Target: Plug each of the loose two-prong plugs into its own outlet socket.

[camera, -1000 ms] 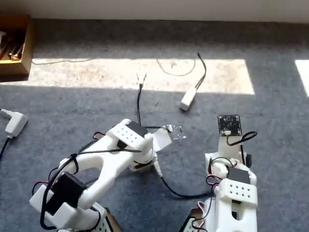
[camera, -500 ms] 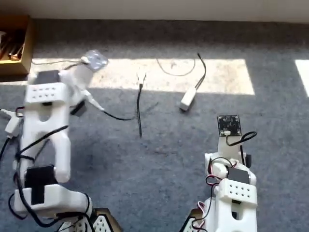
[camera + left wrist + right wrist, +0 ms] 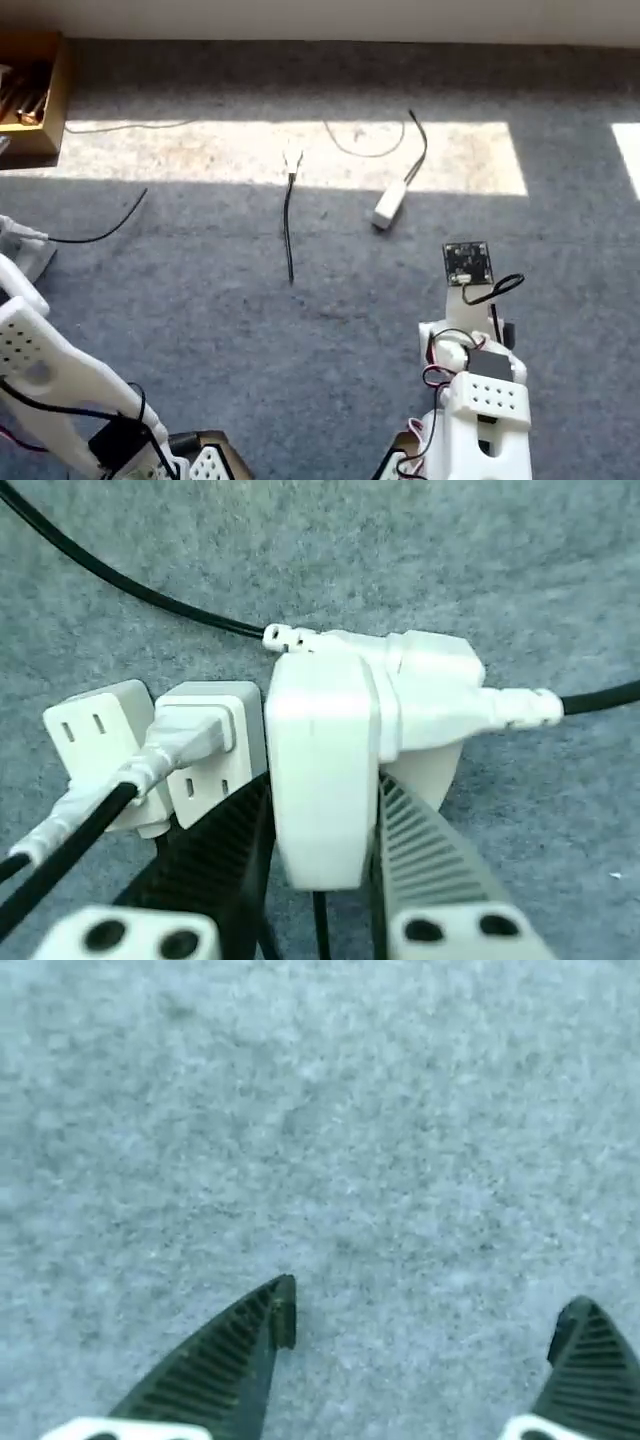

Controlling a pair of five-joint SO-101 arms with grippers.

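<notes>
Beside two neighbour sockets (image 3: 85, 725) on the grey carpet (image 3: 300, 1110), found left gripper (image 3: 322, 792) fingers clamped on a white socket block (image 3: 320, 730), corded plug (image 3: 430, 690) seated in its side, probably about to be let go. Found right gripper (image 3: 430, 1315) fingers spread wide, holding nothing. Noted loose plug (image 3: 293, 160) and corded white socket block mid-carpet

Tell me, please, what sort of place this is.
Probably an indoor room, on a carpeted surface: grey carpet, a patch of sunlight across it, and a wooden box at the edge. The left gripper holds a white socket block.
</notes>
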